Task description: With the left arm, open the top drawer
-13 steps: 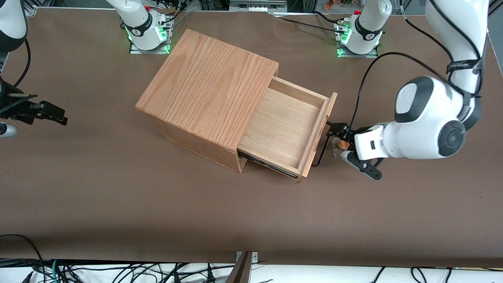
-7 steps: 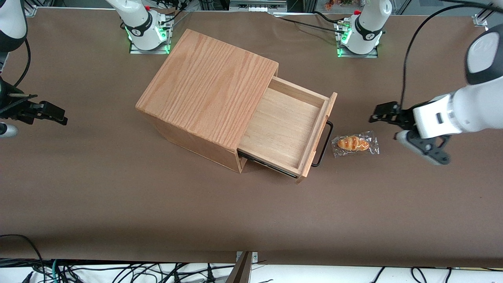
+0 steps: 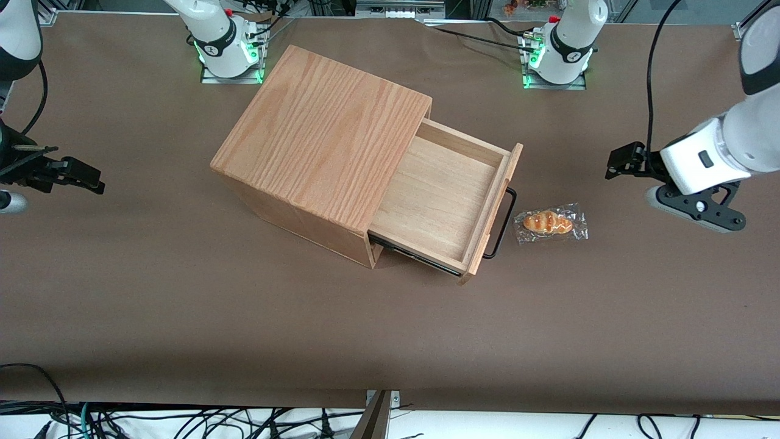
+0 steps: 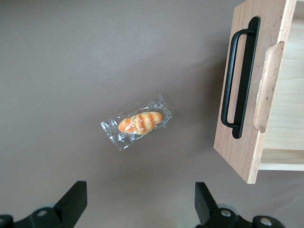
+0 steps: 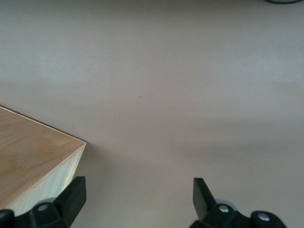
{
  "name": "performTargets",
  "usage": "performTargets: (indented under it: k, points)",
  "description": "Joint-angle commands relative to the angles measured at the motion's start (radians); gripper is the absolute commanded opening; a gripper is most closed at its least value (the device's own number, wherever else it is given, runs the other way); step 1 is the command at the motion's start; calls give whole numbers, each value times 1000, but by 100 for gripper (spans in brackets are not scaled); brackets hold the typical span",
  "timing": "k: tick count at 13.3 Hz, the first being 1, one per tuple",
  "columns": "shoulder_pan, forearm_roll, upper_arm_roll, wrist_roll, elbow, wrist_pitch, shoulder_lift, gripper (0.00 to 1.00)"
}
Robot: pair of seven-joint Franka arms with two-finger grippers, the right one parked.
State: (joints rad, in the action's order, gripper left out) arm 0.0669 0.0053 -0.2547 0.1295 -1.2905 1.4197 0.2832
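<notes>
Both jaws [image 4: 137, 206] spread, empty, well apart from the pulled-out top drawer [image 3: 440, 201].

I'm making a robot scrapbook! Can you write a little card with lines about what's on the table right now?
top drawer: pulled out of the cabinet, nothing visible inside
handle: long black bar on the drawer's front, nothing gripping it
cabinet: oak-grain box standing on the brown table
wrapped bread roll: lying on the table in front of the drawer, apart from the handle
left arm: raised over the working arm's end of the table
pincer: open, holding nothing, away from the roll and the drawer
</notes>
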Motion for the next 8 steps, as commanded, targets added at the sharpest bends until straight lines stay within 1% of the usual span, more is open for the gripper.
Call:
performTargets:
  k: [1, 3, 4, 6, 8]
  points:
    - [-71, -14, 121, -22, -212, 144, -154, 100]
    - [-98, -47, 192, -24, -343, 253, -231, 100]
    - [-108, -47, 198, -37, -371, 264, -249, 100]
    - [-140, -47, 239, -91, -382, 266, -259, 100]
    - [-145, -38, 247, -82, -380, 268, -260, 100]
